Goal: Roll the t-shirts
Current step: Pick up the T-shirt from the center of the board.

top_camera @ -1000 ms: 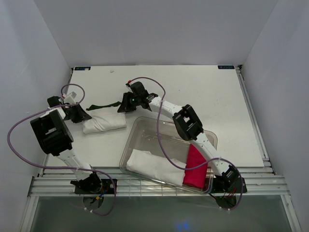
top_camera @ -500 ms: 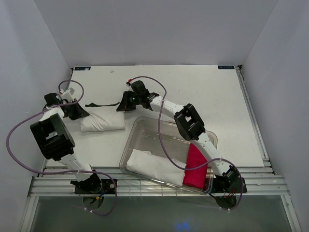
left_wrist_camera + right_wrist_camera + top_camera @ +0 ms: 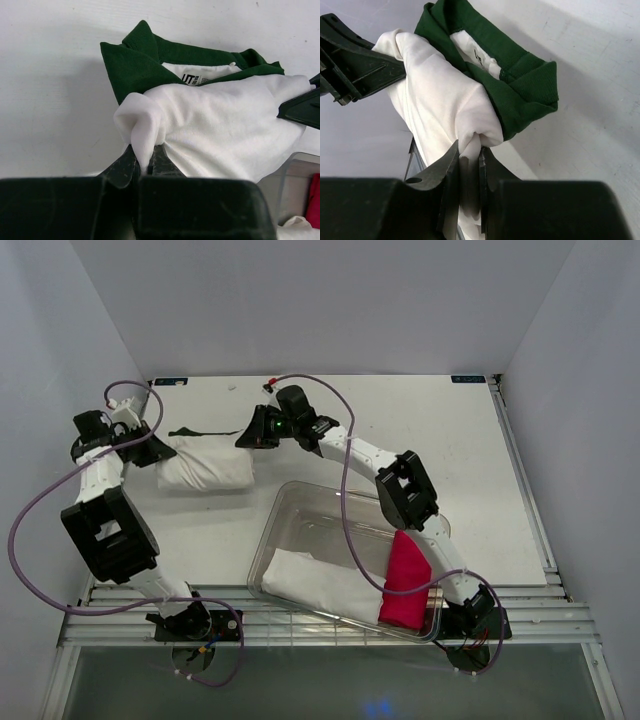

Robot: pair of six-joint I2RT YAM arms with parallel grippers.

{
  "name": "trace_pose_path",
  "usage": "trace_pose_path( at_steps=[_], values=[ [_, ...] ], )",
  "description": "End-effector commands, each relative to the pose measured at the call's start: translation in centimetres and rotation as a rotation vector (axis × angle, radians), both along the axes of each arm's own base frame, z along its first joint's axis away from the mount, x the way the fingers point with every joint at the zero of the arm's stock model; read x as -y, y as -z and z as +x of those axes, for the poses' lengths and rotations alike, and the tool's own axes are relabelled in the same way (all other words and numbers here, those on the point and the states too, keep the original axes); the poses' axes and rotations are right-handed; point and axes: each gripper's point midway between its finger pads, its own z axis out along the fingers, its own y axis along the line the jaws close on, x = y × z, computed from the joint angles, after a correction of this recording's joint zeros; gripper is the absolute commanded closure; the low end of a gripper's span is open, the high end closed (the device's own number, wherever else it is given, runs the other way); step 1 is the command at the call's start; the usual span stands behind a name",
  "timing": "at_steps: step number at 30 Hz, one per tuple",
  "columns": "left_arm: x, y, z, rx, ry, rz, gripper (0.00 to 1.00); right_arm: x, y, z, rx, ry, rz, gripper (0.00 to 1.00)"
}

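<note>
Pink cloth (image 3: 406, 585) in clear bin (image 3: 300, 520)

Pale grey walls (image 3: 330, 300) enclose a white table (image 3: 420, 430).

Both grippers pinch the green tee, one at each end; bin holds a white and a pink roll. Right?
No. The wrist views show the left gripper and right gripper pinching the white tee, not the green tee. Rest holds.

The white neck label (image 3: 192, 78) inside the dark green collar of the white t-shirt (image 3: 134, 65) reads "UT"; smaller print beside it is illegible.
</note>
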Motion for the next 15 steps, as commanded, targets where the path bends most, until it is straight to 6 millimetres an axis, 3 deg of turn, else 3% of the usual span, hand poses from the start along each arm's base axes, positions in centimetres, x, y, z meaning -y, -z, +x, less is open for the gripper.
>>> trace_pose_path(
  at_steps=[1, 2, 3, 4, 5, 6, 7, 8, 10, 11, 15],
  values=[
    [0.7, -6.4, 0.0, 0.138, 0.025, 0.019, 1.00, 1.3, -8.3, -0.7, 0.103, -0.020, 0.103, 0.92],
    [1.0, -7.3, 0.0, 0.155, 0.032, 0.017, 1.00, 2.1, -10.3, -0.8, 0.126, -0.015, 0.118, 0.92],
    [1.8, -7.8, -0.2, 0.161, 0.049, 0.005, 1.00, 2.6, -10.1, -1.0, 0.128, -0.017, 0.107, 0.92],
    [2.4, -8.6, -0.5, 0.174, 0.055, 0.002, 1.00, 3.7, -11.8, -1.6, 0.135, -0.017, 0.106, 0.92],
    [3.1, -9.0, -0.6, 0.175, 0.067, 0.000, 1.00, 4.5, -12.0, -1.7, 0.133, -0.012, 0.093, 0.92],
    [4.4, -9.1, -0.8, 0.167, 0.094, -0.007, 1.00, 5.3, -10.8, -2.2, 0.127, -0.016, 0.056, 0.92],
    [5.3, -9.5, -1.0, 0.167, 0.108, -0.014, 1.00, 6.1, -11.0, -2.6, 0.135, -0.012, 0.041, 0.92],
    [6.2, -9.6, -1.1, 0.161, 0.124, -0.025, 1.00, 7.4, -12.7, -3.4, 0.165, -0.010, 0.034, 0.92],
    [9.9, -10.0, -1.6, 0.143, 0.211, -0.059, 1.00, 9.5, -13.0, -5.1, 0.139, -0.013, 0.013, 0.92],
    [9.9, -10.4, -1.5, 0.152, 0.214, -0.057, 1.00, 10.3, -13.3, -5.6, 0.135, -0.014, 0.014, 0.92],
    [14.6, -10.9, -2.7, 0.103, 0.300, -0.094, 1.00, 14.7, -12.1, -9.1, 0.036, -0.004, -0.038, 0.92]
  ],
)
